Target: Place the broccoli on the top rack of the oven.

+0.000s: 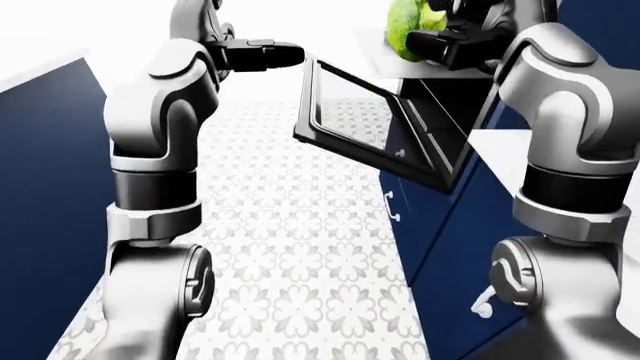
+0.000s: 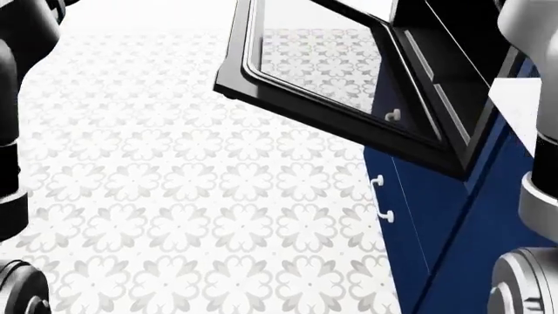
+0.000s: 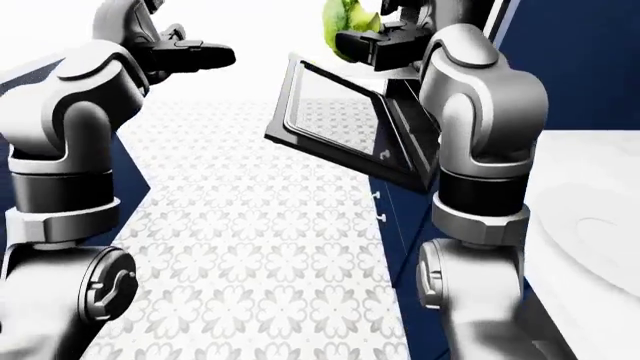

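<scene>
The right hand (image 1: 455, 41) gripped the bright green, lumpy broccoli (image 1: 408, 26) above the open oven door (image 1: 365, 124); left hand (image 1: 255, 54) empty, fingers extended

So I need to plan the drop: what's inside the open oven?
Past the black glass-paned oven door, only a dark cavity shows. No rack is discernible. The right hand, gripping the green broccoli, covers the upper opening.

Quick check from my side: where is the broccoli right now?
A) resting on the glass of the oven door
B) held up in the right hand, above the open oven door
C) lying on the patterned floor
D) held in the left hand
B: the right hand has its fingers closed round the green broccoli at the top of the left-eye view, above the open oven door; the left hand is empty.
</scene>
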Available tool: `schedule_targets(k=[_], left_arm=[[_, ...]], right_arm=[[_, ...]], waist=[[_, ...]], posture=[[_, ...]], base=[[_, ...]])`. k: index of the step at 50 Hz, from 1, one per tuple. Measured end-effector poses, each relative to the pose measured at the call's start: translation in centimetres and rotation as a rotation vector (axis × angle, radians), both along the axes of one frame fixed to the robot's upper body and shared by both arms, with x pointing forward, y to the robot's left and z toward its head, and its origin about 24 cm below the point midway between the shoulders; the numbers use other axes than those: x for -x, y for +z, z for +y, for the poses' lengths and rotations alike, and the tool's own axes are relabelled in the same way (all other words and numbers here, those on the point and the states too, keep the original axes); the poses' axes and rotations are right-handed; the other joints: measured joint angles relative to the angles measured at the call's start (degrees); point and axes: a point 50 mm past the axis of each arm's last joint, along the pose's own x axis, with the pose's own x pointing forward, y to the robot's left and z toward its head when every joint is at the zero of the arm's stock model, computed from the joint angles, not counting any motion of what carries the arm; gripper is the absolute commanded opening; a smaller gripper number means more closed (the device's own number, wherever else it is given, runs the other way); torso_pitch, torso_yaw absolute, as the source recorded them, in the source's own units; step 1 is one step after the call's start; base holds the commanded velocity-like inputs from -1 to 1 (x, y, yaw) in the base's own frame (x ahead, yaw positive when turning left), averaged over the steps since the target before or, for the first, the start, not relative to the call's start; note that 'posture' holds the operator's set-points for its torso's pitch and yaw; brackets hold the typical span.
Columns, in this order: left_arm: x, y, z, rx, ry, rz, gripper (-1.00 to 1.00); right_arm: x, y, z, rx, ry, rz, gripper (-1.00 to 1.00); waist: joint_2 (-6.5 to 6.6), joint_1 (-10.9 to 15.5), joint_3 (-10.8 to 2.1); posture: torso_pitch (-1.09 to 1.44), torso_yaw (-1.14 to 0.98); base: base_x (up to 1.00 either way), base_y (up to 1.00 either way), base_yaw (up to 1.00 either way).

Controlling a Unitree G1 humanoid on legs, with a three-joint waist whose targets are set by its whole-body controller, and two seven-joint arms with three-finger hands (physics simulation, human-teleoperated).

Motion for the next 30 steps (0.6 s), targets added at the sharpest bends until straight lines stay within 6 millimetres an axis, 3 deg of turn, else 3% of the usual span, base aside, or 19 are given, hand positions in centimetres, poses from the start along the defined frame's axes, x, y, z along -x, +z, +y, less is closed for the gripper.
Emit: schedule_targets(k=[3, 10, 15, 17, 18, 20, 22, 27, 30], left_arm=[[-0.1, -0.6, 0.0, 0.003, -0.005, 0.014, 1.0], [-0.2, -1.2, 0.3, 0.007, 0.005, 0.028, 1.0], [-0.3, -1.2, 0.3, 0.008, 0.005, 0.028, 1.0], [-0.3, -1.6, 0.6, 0.011, 0.019, 0.036, 1.0], [-0.4, -1.9, 0.9, 0.013, 0.03, 0.047, 1.0], [-0.5, -2.2, 1.2, 0.014, 0.047, 0.063, 1.0], [-0.5, -1.9, 1.0, 0.007, 0.044, 0.057, 1.0], [-0.2, -1.0, 0.9, 0.007, 0.03, 0.011, 1.0], [-0.2, -0.8, 0.9, 0.007, 0.033, 0.008, 1.0]], right_arm=[[0.0, -0.1, -0.3, 0.005, -0.023, 0.008, -1.0], [-0.2, -0.2, 0.0, 0.016, -0.011, 0.013, -1.0], [-0.2, -0.2, 0.0, 0.021, -0.01, 0.02, -1.0], [-0.2, -0.5, 0.4, 0.026, 0.004, 0.025, -1.0], [-0.2, -0.7, 0.6, 0.03, 0.015, 0.034, -1.0], [-0.3, -1.1, 0.9, 0.034, 0.032, 0.051, -1.0], [-0.2, -1.1, 0.8, 0.036, 0.03, 0.052, -1.0], [0.3, -0.3, 0.5, 0.031, 0.016, 0.005, -1.0], [0.3, 0.0, 0.5, 0.033, 0.017, -0.004, -1.0]], waist=[[0.36, 0.24, -0.15], [2.79, -0.13, 0.14], [5.87, -0.73, -0.16], [4.88, -0.03, 0.63], [5.27, 0.12, 0.77], [5.62, 0.19, 0.29], [5.06, 0.1, -0.17], [2.45, 0.39, -0.47], [-0.34, 0.86, -0.76]], posture=[[0.0, 0.0], [0.0, 0.0], [0.0, 0.0], [0.0, 0.0], [0.0, 0.0], [0.0, 0.0], [0.0, 0.0], [0.0, 0.0], [0.0, 0.0]], base=[[0.16, -0.11, 0.0], [0.16, -0.09, 0.0], [0.17, -0.08, 0.0], [0.16, -0.09, 0.0], [0.17, -0.08, 0.0], [0.17, -0.09, 0.0], [0.16, -0.09, 0.0], [0.16, -0.08, 0.0], [0.17, -0.08, 0.0]])
